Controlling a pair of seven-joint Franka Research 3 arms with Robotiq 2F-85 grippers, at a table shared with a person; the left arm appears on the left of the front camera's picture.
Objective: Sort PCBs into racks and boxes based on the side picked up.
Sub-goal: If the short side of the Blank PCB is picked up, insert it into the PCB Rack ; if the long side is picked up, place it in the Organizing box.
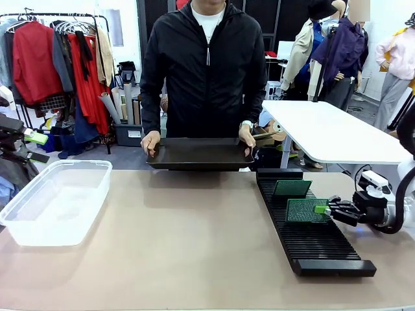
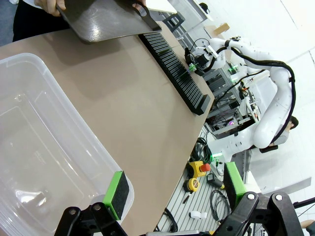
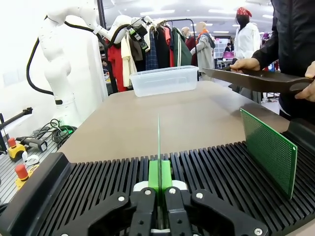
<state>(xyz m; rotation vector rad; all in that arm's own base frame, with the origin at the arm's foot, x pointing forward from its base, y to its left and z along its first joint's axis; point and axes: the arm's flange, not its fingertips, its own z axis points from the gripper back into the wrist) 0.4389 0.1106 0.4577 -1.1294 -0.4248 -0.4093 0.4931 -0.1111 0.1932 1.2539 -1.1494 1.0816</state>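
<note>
Clothes racks crowd the room behind a tan counter (image 1: 194, 240). Along the counter's left edge sits a clear plastic tub (image 1: 55, 201), with nothing in it. Near the right edge a long black slotted rack (image 1: 305, 227) runs from the far side toward the near side and holds two green circuit boards standing upright in its slots: one (image 1: 292, 188) near the far end, the other (image 1: 305, 210) a few slots nearer. The right hand (image 1: 324, 209) is clamped on this second board's edge, seen edge-on in the right wrist view. The left hand (image 2: 172, 191) hangs over the tub's near corner with its fingers apart, gripping nothing. At the far edge a person holds a flat dark tray (image 1: 200, 154) with both hands. No readable writing shows.
</note>
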